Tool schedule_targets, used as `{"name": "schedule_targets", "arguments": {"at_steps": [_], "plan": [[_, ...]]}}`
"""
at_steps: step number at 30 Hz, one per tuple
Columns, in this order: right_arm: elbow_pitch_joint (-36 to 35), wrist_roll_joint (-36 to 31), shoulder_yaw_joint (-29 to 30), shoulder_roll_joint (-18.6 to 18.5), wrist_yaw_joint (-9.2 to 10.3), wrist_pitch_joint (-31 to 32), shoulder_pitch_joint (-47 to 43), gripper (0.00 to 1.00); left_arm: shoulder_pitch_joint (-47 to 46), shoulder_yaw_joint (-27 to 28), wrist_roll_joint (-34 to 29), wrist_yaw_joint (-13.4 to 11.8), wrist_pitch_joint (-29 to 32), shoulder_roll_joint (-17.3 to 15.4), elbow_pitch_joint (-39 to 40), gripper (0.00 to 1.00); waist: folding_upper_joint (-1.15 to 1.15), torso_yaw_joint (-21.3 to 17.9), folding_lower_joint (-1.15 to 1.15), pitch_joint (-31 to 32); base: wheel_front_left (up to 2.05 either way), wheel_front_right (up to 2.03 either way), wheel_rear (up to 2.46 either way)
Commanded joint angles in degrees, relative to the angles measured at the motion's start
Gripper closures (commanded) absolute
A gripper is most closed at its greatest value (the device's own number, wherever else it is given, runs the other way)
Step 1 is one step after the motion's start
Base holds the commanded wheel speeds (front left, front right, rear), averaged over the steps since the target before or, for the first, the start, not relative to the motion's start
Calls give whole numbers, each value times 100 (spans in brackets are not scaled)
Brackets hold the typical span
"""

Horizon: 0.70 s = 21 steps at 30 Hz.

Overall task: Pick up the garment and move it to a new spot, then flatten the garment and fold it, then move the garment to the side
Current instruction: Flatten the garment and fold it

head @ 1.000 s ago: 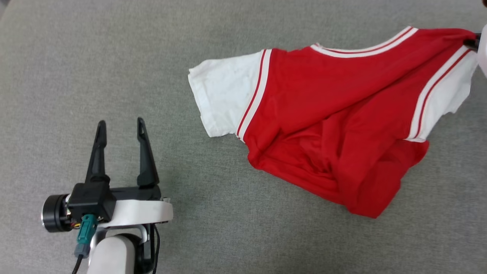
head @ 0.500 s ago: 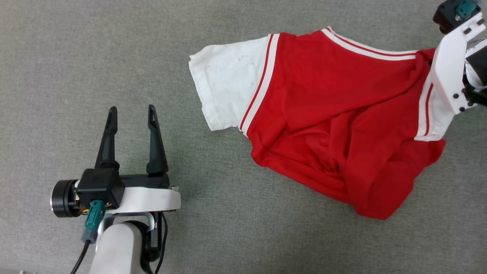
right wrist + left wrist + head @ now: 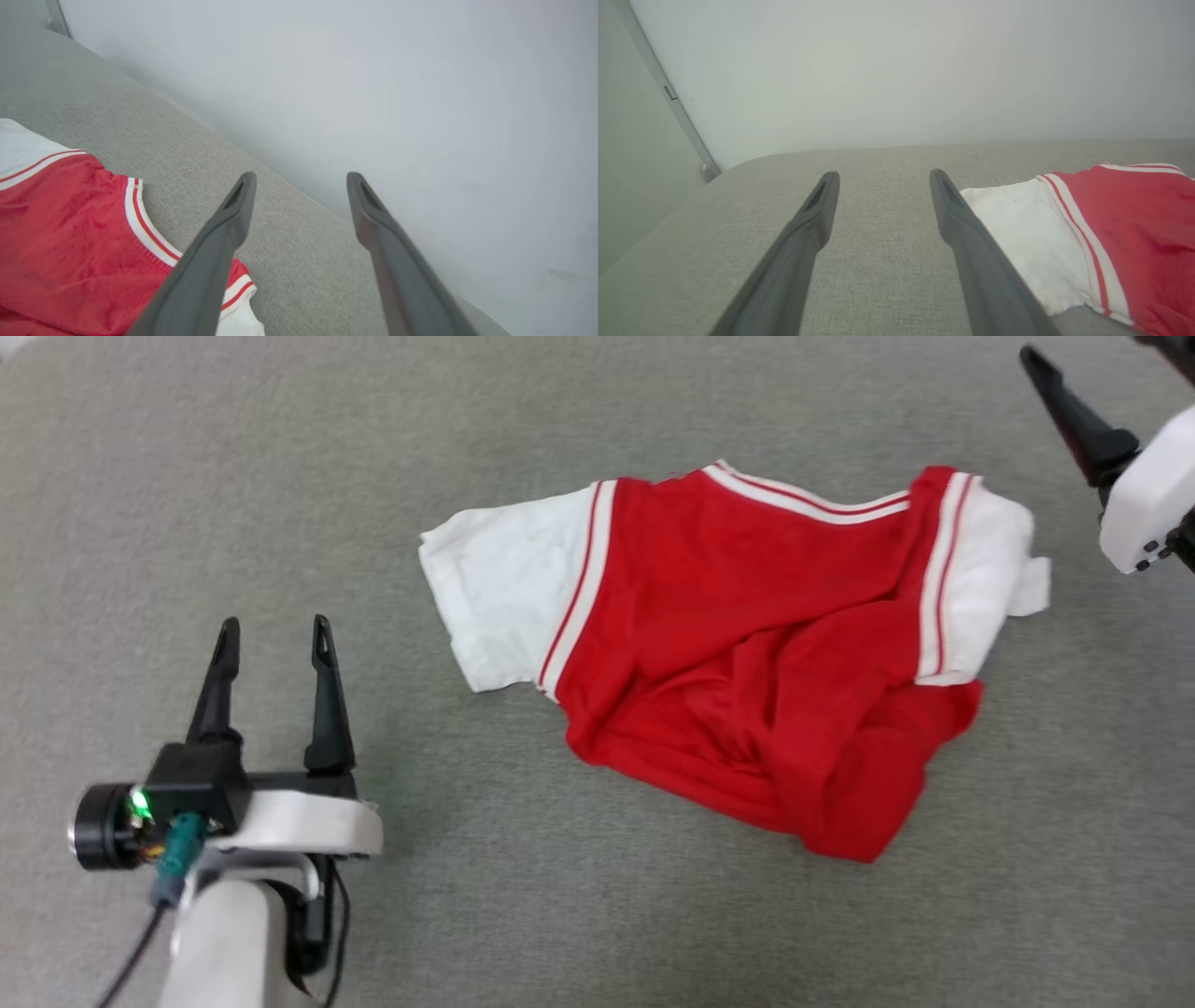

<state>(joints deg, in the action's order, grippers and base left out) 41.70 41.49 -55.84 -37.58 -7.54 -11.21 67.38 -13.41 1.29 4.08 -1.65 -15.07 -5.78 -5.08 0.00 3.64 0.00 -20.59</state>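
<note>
Black tapered jaws meet a white bracket (image 3: 301,825) bearing a teal connector (image 3: 176,847).

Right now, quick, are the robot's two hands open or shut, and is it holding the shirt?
Left gripper: jaws open, holding nothing.
Right gripper: jaws open, holding nothing; the garment lies apart from it.

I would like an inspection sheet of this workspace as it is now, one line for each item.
Surface: grey fabric surface, flat.
Job's things: garment lies crumpled, white sleeves out to both sides, touched by no gripper.
Clutter: nothing seen.
Grippers: left gripper open, empty, beside the garment; right gripper open, empty, apart from it.
Cables: dark cable with teal plug at the left wrist.
Surroundings: pale wall behind the surface.
</note>
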Motion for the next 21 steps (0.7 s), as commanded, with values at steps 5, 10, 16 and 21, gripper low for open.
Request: {"name": "schedule_targets", "arguments": {"at_steps": [5,10,16,21], "plan": [[-122,-757,1003,215,9,-381,-501,0,-453,90,-86,201,-14,-387,-344,0,0,-318,0,166,0,0,0],[-1470,-2104,2984,626,9,-395,-1790,0,-1172,92,-148,425,110,-843,-838,0,0,-495,0,190,0,0,0],[-3236,-3297,4594,1522,9,-396,-3630,0,-2112,-81,-115,731,835,-1381,-1276,0,0,-664,0,156,0,0,0],[-3922,-3637,5139,1991,9,-398,-4558,0,-2890,-450,230,885,1861,-1747,-1624,0,0,-770,0,105,0,0,0]]}}
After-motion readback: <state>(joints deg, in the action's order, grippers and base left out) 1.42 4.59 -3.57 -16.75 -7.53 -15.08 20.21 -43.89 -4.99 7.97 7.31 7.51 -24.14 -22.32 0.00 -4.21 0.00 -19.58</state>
